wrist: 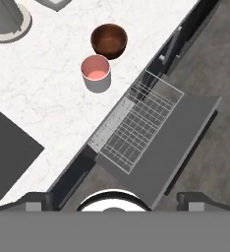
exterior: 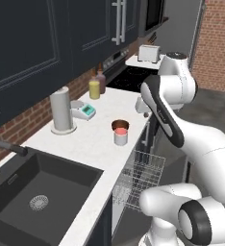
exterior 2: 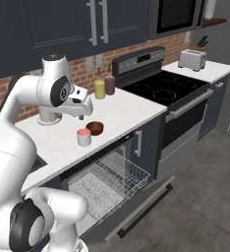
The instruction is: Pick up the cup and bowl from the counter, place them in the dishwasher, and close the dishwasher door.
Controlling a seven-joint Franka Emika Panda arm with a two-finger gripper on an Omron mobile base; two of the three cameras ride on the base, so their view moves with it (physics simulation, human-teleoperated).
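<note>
Counter (wrist: 48,113) shot, dishwasher door (wrist: 186,133) hanging wide open
I'm hovering with my gripper (wrist: 114,199) spread, cup (wrist: 96,73) sitting just beside the bowl (wrist: 108,40), at its 7 o'clock.

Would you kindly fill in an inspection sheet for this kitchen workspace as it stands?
Surface: white marbled stone counter, black sink set in.
Job's things: short whitish cup with pink top upright beside glossy reddish-brown bowl, both on the counter; dishwasher door folded down, light grey wire rack pulled out, nothing in it.
Clutter: tall grey cylinder, yellow bottle, brown bottle, small white scale.
Grippers: gripper open, high above the counter edge, holding nothing.
Cables: nothing seen.
Surroundings: black cooktop, toaster, brick backsplash, dark cabinets.
</note>
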